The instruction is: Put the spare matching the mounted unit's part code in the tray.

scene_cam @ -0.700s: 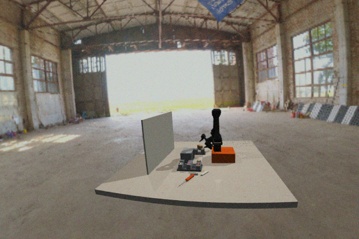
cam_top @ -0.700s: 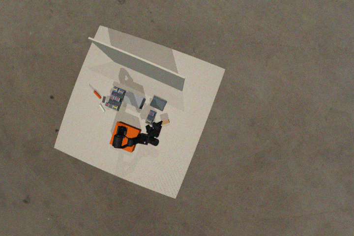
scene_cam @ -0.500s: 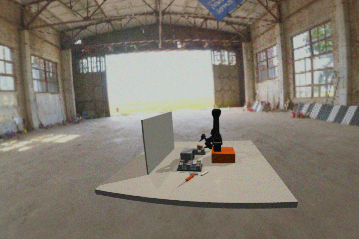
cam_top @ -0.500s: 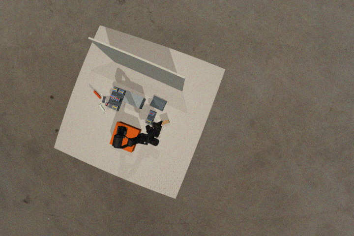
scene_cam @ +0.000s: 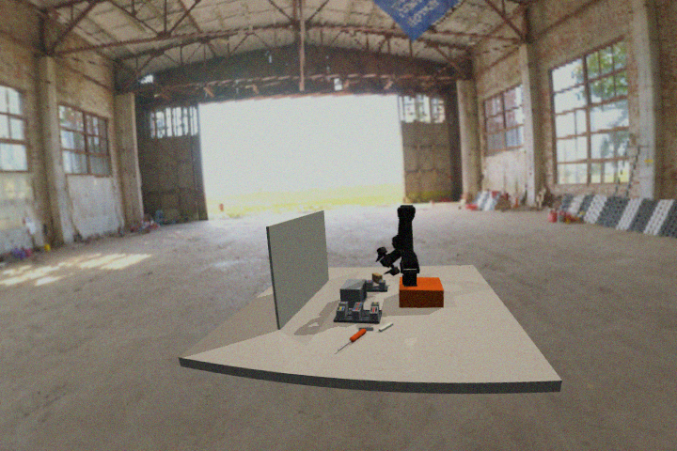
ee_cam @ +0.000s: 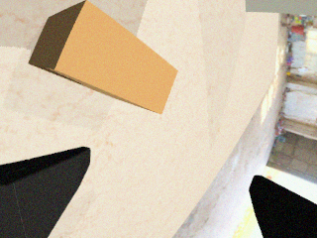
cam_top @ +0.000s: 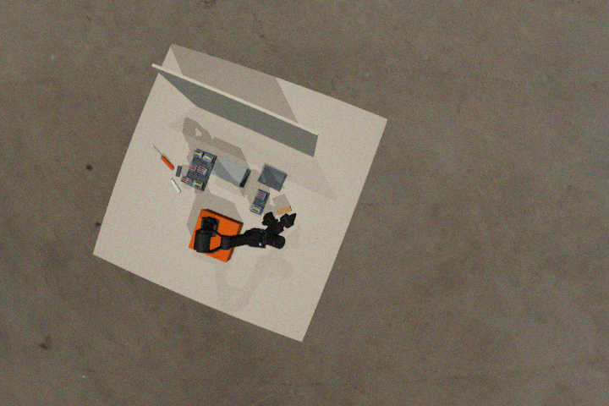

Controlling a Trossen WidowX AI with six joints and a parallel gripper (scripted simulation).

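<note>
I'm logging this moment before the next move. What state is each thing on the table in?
Gripper: open, holding nothing.
Tan block: lying on the table, ahead of the fingers, untouched.
Screwdriver: lying flat, apart from the racks.
Big rack: holds several coloured spares.
Small rack: holds two spares.
Grey panel: standing upright.
</note>
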